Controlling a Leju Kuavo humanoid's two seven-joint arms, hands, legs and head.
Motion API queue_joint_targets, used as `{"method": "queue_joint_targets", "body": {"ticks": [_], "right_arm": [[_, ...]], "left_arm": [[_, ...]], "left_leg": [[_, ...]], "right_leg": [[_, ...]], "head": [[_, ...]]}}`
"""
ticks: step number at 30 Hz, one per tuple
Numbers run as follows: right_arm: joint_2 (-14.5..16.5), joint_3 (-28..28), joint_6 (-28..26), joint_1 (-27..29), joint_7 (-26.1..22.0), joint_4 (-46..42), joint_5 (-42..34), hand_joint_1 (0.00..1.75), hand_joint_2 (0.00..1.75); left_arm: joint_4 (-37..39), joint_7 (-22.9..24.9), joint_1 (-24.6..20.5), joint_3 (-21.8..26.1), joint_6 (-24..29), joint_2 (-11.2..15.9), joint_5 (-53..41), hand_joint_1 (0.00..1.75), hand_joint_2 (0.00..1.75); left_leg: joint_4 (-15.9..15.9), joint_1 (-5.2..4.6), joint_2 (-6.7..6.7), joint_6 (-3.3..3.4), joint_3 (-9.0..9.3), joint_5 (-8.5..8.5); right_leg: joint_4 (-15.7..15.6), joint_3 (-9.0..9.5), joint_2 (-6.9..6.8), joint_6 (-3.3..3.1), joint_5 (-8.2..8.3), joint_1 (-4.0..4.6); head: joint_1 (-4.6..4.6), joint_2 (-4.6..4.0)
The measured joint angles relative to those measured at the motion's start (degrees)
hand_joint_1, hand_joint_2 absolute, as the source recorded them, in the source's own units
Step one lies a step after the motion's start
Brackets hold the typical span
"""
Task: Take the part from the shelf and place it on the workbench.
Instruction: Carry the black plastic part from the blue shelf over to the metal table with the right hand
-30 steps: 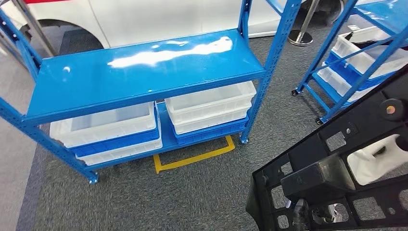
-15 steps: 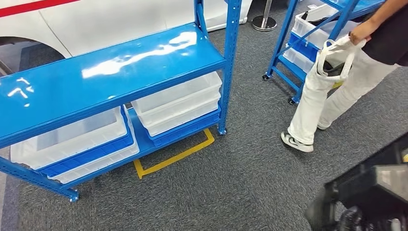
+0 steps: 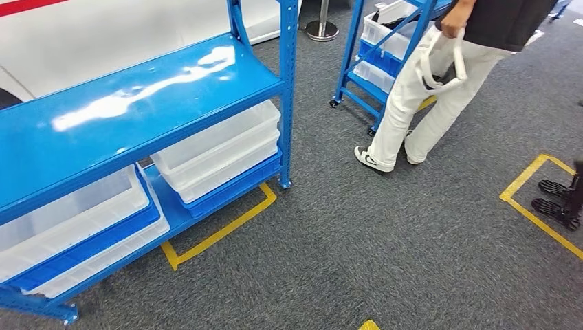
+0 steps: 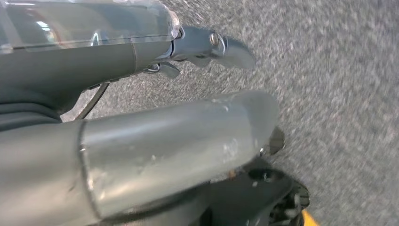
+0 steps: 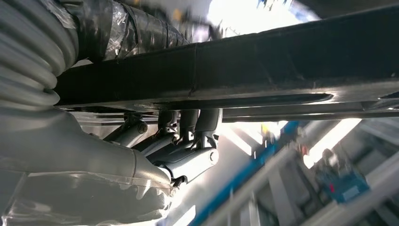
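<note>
Black part [image 5: 263, 70] lies gripped in the right hand's [image 5: 141, 141] curled fingers [image 5: 188, 125].

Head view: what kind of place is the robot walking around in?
Probably a workshop or parts store in a factory. Blue metal shelving racks hold stacked white and blue plastic bins, yellow tape outlines mark spots on the grey carpet, and a white car body stands behind the racks.
</note>
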Motion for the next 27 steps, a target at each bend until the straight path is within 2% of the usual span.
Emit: {"method": "queue_joint_targets", "body": {"ticks": [1, 2, 3, 4, 5, 7, 8, 9, 11, 13, 15, 16, 17, 18, 19, 20, 21, 22, 24, 26, 27], "right_arm": [[0.0, -0.03, 0.01, -0.17, 0.79, -0.31, 2.22, 1.75, 1.75], [0.0, -0.04, 0.01, -0.26, 1.52, -0.57, 4.45, 1.75, 1.75], [0.0, -0.05, 0.01, -0.33, 2.19, -0.84, 6.6, 1.75, 1.75], [0.0, -0.05, 0.02, -0.39, 2.8, -1.13, 8.46, 1.75, 1.75], [0.0, -0.05, 0.01, -0.44, 3.46, -1.48, 10.11, 1.75, 1.75], [0.01, -0.05, 0.02, -0.61, 4.93, -2.24, 12.97, 1.75, 1.75], [0.01, -0.05, 0.02, -0.67, 5.6, -2.59, 14.24, 1.75, 1.75], [0.01, -0.05, 0.02, -0.72, 6.12, -2.85, 15.3, 1.75, 1.75], [0.06, -0.05, 0.01, -0.61, 6.88, -3.27, 16.76, 1.75, 1.75], [0.13, -0.05, -0.01, -0.54, 7.49, -3.5, 17.78, 1.75, 1.75], [0.2, -0.05, -0.01, -0.53, 7.76, -3.54, 18.3, 1.75, 1.75], [0.22, -0.05, 0.0, -0.49, 7.64, -3.54, 18.09, 1.75, 1.75], [0.24, -0.05, 0.0, -0.4, 7.4, -3.53, 17.69, 1.75, 1.75], [0.24, -0.05, 0.0, -0.27, 7.15, -3.52, 17.25, 1.75, 1.75], [0.24, -0.05, 0.0, -0.12, 7.05, -3.51, 17.09, 1.75, 1.75], [0.25, -0.04, 0.0, 0.0, 7.26, -3.49, 17.45, 1.75, 1.75], [0.25, -0.03, 0.0, 0.08, 7.75, -3.47, 18.3, 1.75, 1.75], [0.26, 0.01, 0.01, 0.13, 8.45, -3.44, 19.5, 1.75, 1.75], [0.28, 0.16, 0.02, 0.41, 9.99, -3.4, 22.35, 1.75, 1.75], [0.31, 0.26, 0.02, 1.06, 11.12, -3.4, 24.4, 1.75, 1.75], [0.31, 0.26, 0.01, 1.41, 11.51, -3.39, 25.09, 1.75, 1.75]], "left_arm": [[0.0, 0.02, 0.04, -0.17, 0.0, 0.0, 0.1, 0.0, 0.0], [0.0, 0.03, 0.03, -0.4, 0.0, 0.0, 0.16, 0.0, 0.0], [0.0, 0.03, -0.04, -0.68, 0.01, -0.01, 0.17, 0.0, 0.0], [0.0, 0.03, -0.16, -0.93, 0.02, -0.02, 0.2, 0.0, 0.0], [0.0, 0.03, -0.3, -1.14, 0.05, -0.04, 0.23, 0.0, 0.0], [0.0, 0.01, -0.52, -1.4, 0.16, -0.14, 0.38, 0.0, 0.0], [0.0, 0.01, -0.61, -1.52, 0.21, -0.19, 0.5, 0.0, 0.0], [0.0, 0.01, -0.68, -1.66, 0.28, -0.27, 0.62, 0.0, 0.0], [0.0, 0.03, -0.89, -2.04, 0.38, -0.37, 0.82, 0.0, 0.0], [0.0, 0.08, -1.01, -2.43, 0.46, -0.4, 0.91, 0.0, 0.0], [0.0, 0.17, -0.92, -2.62, 0.5, -0.39, 1.02, 0.0, 0.0], [0.0, 0.23, -0.82, -2.66, 0.5, -0.39, 1.06, 0.0, 0.0], [0.0, 0.28, -0.71, -2.68, 0.51, -0.39, 1.1, 0.0, 0.0], [0.0, 0.32, -0.61, -2.69, 0.52, -0.39, 1.11, 0.0, 0.0], [0.0, 0.34, -0.56, -2.69, 0.53, -0.39, 1.12, 0.0, 0.0], [0.0, 0.36, -0.56, -2.69, 0.54, -0.39, 1.17, 0.0, 0.0], [0.01, 0.36, -0.54, -2.71, 0.55, -0.39, 1.25, 0.0, 0.0], [0.01, 0.34, -0.52, -2.72, 0.55, -0.39, 1.35, 0.0, 0.0], [0.02, 0.31, -0.54, -2.84, 0.54, -0.39, 1.59, 0.0, 0.0], [0.02, 0.29, -0.64, -3.06, 0.5, -0.4, 1.85, 0.0, 0.0], [0.02, 0.28, -0.66, -3.18, 0.49, -0.41, 1.97, 0.0, 0.0]], "left_leg": [[0.04, -0.1, 0.91, 0.01, -0.14, 0.01], [0.07, -0.17, 1.82, 0.01, -0.28, 0.0], [0.1, -0.22, 2.65, 0.0, -0.37, -0.02], [0.1, -0.27, 3.4, -0.04, -0.37, -0.05], [0.1, -0.31, 4.03, -0.09, -0.27, -0.09], [0.04, -0.5, 5.0, -0.37, 0.04, -0.22], [0.01, -0.56, 5.4, -0.61, 0.23, -0.25], [-0.1, -0.59, 5.82, -0.91, 0.35, -0.24], [-0.2, -0.57, 6.22, -1.57, 0.6, -0.33], [2.0, -0.5, 3.93, -2.03, -0.21, -2.22], [8.44, -0.36, 0.84, -2.22, -3.01, -6.07], [12.09, -0.33, 0.21, -2.3, -4.68, -7.67], [14.6, -0.33, -0.03, -2.37, -5.87, -8.33], [15.11, -0.31, -0.11, -2.42, -6.17, -7.77], [13.36, -0.27, -0.24, -2.43, -5.44, -6.07], [9.83, -0.19, -0.73, -2.4, -3.88, -3.72], [6.2, -0.05, -2.13, -2.3, -2.23, -2.0], [3.05, 0.08, -3.63, -2.18, -0.96, -0.94], [0.69, 0.0, -5.55, -1.84, -0.16, -0.91], [0.25, -0.13, -4.39, -1.19, 0.0, -0.63], [0.04, -0.07, -3.63, -0.77, 0.12, -0.41]], "right_leg": [[3.25, -1.4, -0.41, 0.12, -1.31, -0.04], [5.02, -2.03, -0.6, 0.17, -1.68, -0.06], [4.76, -1.6, -0.77, 0.13, -1.06, -0.06], [2.13, 0.09, -1.07, -0.01, 0.43, -0.02], [-2.0, 2.62, -1.91, -0.32, 2.06, 0.1], [-8.82, 6.6, -3.91, -1.17, 3.84, 0.63], [-10.38, 7.35, -4.52, -1.57, 3.99, 0.92], [-10.66, 7.31, -4.43, -1.87, 3.93, 1.14], [-11.23, 7.18, -3.31, -2.42, 4.41, 1.04], [-12.17, 7.36, -2.19, -3.12, 5.12, 0.59], [-12.52, 7.24, -1.06, -3.58, 5.52, 0.4], [-12.41, 7.05, -0.4, -3.65, 5.57, 0.43], [-12.24, 6.9, 0.36, -3.66, 5.57, 0.45], [-12.01, 6.79, 1.15, -3.63, 5.55, 0.46], [-11.72, 6.71, 1.98, -3.54, 5.49, 0.44], [-11.38, 6.66, 2.78, -3.4, 5.37, 0.4], [-11.04, 6.52, 3.49, -3.19, 5.24, 0.37], [-10.59, 6.23, 4.18, -2.91, 5.14, 0.4], [-10.15, 5.51, 5.46, -2.15, 5.26, 0.3], [-10.13, 4.96, 6.44, -1.37, 5.62, 0.09], [-9.72, 4.66, 5.69, -1.11, 5.38, 0.15]], "head": [[0.01, 0.0], [0.0, 0.0], [0.01, 0.0], [0.02, 0.0], [0.02, 0.0], [0.0, 0.0], [-0.01, 0.0], [-0.01, 0.0], [-0.01, 0.0], [-0.03, 0.0], [-0.04, 0.0], [-0.05, 0.0], [-0.04, 0.0], [-0.04, 0.0], [-0.04, 0.0], [-0.04, 0.0], [-0.04, 0.0], [-0.03, 0.0], [-0.03, 0.0], [-0.04, 0.0], [-0.03, 0.0]]}}
